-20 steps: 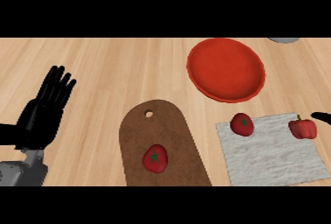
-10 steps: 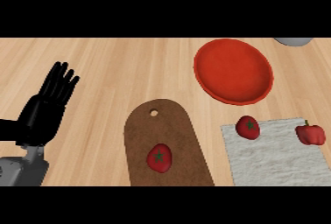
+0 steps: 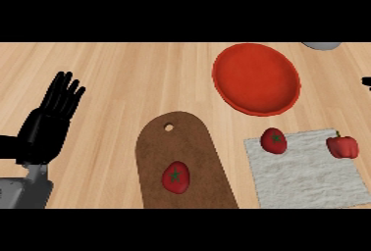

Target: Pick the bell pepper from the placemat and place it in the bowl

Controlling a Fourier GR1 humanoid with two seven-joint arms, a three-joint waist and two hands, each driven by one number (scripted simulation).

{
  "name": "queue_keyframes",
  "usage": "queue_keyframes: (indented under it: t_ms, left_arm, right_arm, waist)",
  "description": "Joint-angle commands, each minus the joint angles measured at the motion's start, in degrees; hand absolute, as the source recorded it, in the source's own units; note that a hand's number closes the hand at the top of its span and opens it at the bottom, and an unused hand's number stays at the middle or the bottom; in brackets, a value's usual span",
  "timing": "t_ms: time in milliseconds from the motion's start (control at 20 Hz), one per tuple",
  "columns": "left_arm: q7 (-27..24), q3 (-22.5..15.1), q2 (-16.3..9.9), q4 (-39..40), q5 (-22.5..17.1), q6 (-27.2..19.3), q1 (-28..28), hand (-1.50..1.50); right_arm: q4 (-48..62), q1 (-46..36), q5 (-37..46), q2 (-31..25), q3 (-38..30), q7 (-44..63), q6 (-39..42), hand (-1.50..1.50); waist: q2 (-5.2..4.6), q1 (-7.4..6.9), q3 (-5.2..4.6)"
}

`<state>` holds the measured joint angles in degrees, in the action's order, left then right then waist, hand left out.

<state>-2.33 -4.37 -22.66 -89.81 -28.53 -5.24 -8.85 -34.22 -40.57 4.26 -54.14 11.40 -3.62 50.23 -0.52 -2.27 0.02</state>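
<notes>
Head view, looking steeply down on a wooden counter (image 3: 130,73). Largest is a brown cutting board (image 3: 192,157) at 6 o'clock, a tomato (image 3: 176,177) lying on its lower half. At 4 o'clock lies a pale grey placemat (image 3: 308,176); at 1 o'clock sits the red bowl (image 3: 255,78), empty, well apart from the mat. The left hand (image 3: 49,122) rests at 9 o'clock, fingers straight and spread, holding nothing. At the right edge, 3 o'clock, a small black tip (image 3: 366,82) shows, likely the right hand, but whether its fingers are apart or together cannot be told. On the mat's upper edge are a second tomato (image 3: 274,140) at left and the red bell pepper (image 3: 342,146) at right, stem up, near the mat's corner. The reach has yet to close in. Done well, the right hand should descend over the pepper from above, curl round its body rather than the stem, avoid the neighbouring tomato, then lift clear before travelling toward 11 o'clock to the bowl.
</notes>
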Motion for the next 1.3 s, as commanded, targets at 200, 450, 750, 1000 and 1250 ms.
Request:
queue_keyframes:
  t_ms: [200,450,750,1000,1250]
  left_arm:
    - [-1.26,2.19,1.65,0.7,1.82,2.24,3.16,0.0]
    - [0.67,4.98,1.21,2.99,2.18,2.94,-0.45,0.0]
    - [2.25,4.04,3.55,-2.52,3.88,2.13,3.67,0.0]
    - [2.09,5.35,5.05,1.62,5.18,3.25,-0.21,0.0]
    - [2.76,8.03,4.22,-0.03,5.23,5.51,1.03,0.0]
  right_arm:
    - [0.1,1.75,3.05,4.44,-2.04,0.64,2.0,-1.5]
    - [-4.92,7.88,3.69,6.31,-3.9,0.55,-0.93,-1.5]
    - [-8.81,11.11,7.22,7.83,-6.58,-0.88,-9.53,-1.5]
    - [-11.96,14.56,9.22,10.72,-8.52,-1.09,-13.04,-1.5]
    - [-5.92,13.43,13.43,11.49,-9.69,-8.08,-13.38,-1.5]
  waist:
    - [0.51,2.02,-0.02]
    - [0.64,2.71,-0.05]
    - [0.63,2.32,-0.02]
    - [0.53,2.37,-0.02]
    - [0.4,1.91,0.01]
